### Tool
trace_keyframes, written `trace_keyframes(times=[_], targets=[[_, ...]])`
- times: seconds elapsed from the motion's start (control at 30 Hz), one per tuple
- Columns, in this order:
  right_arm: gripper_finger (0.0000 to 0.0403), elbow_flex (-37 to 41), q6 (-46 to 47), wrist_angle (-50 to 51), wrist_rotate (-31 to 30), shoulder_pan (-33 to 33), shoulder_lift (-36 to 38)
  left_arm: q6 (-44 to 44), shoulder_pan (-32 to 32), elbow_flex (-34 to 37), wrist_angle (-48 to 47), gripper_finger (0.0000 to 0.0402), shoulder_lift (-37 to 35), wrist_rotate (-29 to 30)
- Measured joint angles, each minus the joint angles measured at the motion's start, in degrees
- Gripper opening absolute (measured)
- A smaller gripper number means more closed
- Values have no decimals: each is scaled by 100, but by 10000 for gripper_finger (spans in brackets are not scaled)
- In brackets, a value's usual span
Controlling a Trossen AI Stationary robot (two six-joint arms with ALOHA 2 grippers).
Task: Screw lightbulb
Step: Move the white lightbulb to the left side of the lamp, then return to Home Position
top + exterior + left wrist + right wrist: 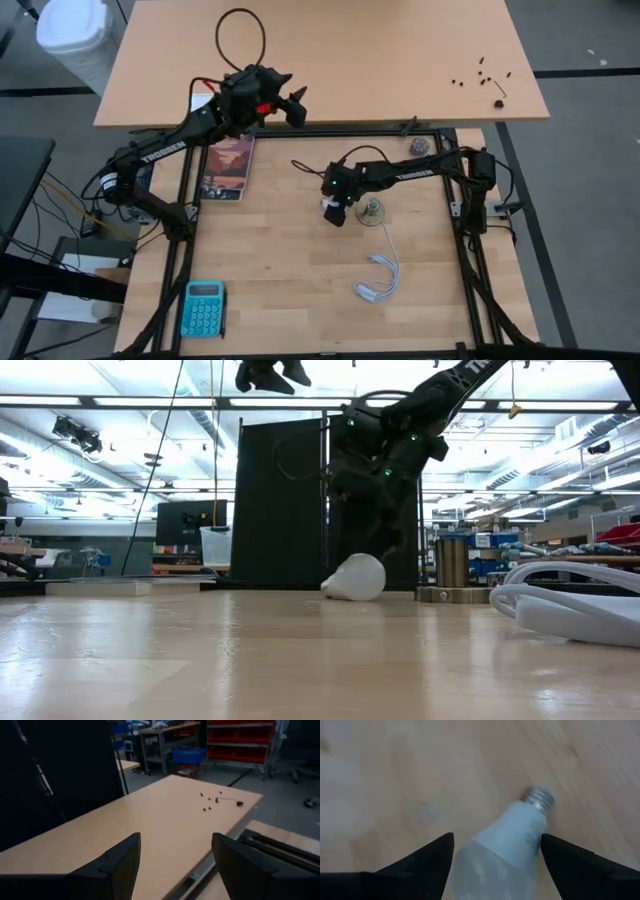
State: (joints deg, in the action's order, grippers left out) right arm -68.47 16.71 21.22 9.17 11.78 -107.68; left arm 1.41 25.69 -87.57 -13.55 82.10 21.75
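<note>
Between our right gripper's (495,865) spread, unclenched fingers the lightbulb (507,845) lies loose at frame centre, ungrasped, so lifting and screwing into the socket (372,212) remain.

Left arm raised at the table's far left, left gripper (296,106) open, right arm reaching inward, right gripper (333,213) lowered, fingers spread
</note>
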Motion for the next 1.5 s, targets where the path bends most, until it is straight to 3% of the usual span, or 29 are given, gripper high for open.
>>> trace_keyframes(times=[0.3,0.57,0.73,1.03,1.3,1.5], targets=[[307,0,-313,-868,205,-289,0,288,-143,0,-361,247,-21,-297],[307,0,-331,-929,89,-320,0,304,-187,0,-648,247,-21,-383],[307,0,234,-603,94,-272,251,223,-187,0,-987,247,-19,-726],[307,0,-367,477,-452,-346,1682,-186,-274,0,-999,247,-19,-2014],[307,123,-593,1313,-1079,-468,3202,-636,-433,-2,-1042,247,-211,-2225],[307,1328,20,1328,-1496,-621,4556,-32,-600,92,-994,247,-182,-2220]])
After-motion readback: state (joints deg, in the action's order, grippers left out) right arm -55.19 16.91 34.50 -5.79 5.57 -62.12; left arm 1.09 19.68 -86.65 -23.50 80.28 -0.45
